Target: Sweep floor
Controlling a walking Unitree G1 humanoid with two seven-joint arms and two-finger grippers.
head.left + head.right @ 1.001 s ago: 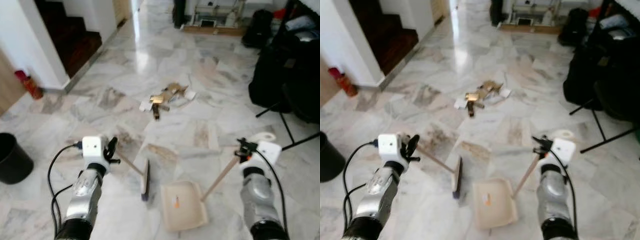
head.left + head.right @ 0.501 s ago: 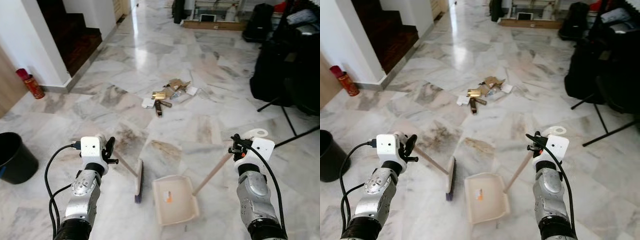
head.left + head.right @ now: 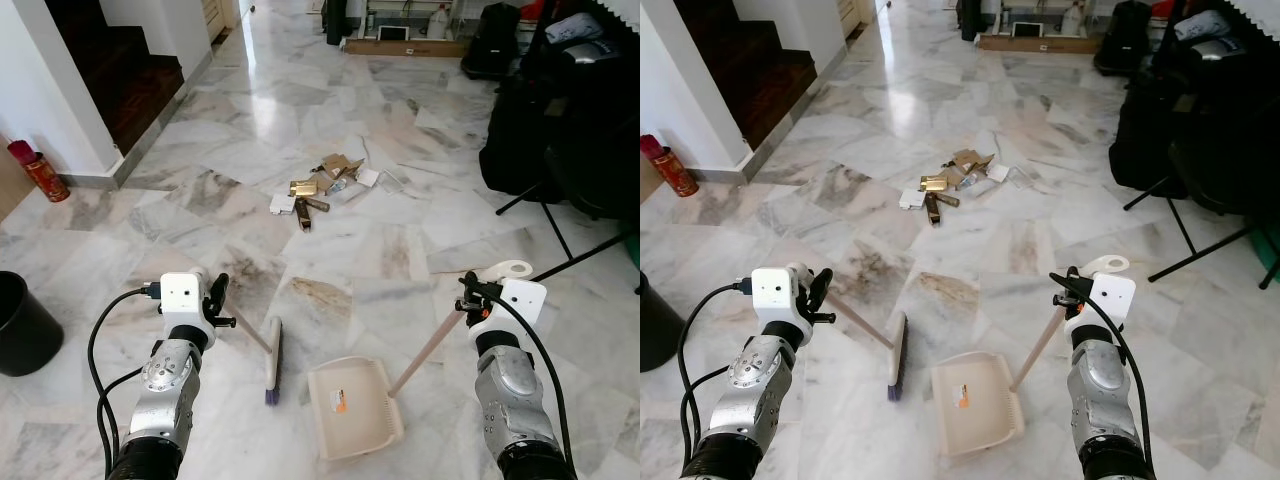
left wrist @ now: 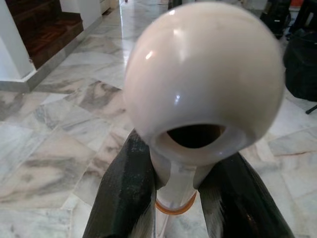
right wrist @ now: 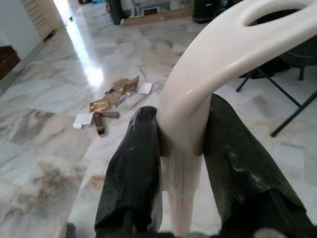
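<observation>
the left gripper (image 4: 178,193) is closed on the top of the broom (image 3: 272,357), its two black fingers (image 4: 124,198) pinching the pale handle just below the rounded, glossy end knob. the right gripper (image 5: 181,163) is clamped likewise on the dustpan (image 3: 354,406), holding the upright handle just under its looped hanging end. from the head camera the broom head rests on the marble floor (image 3: 400,250) at about 6 o'clock, bristles down, with the dustpan tray just beside it toward 5 o'clock, the two near but apart. the litter pile (image 3: 325,187), cardboard scraps, paper and a few dark pieces, lies well ahead at 12 o'clock, well apart from both tools. a black bin (image 3: 22,325) stands at 9 o'clock. judgement: both tools look like light, stiff plastic on long thin shafts, so weight is no concern, but a hold this high up gives long leverage and little control over the head; the smooth, glossy handles may twist or slip between hard fingers. the litter looks light and loose, likely to skid on polished stone, so short, low strokes toward the pan lip are advised. the sweep proper is not yet begun.
</observation>
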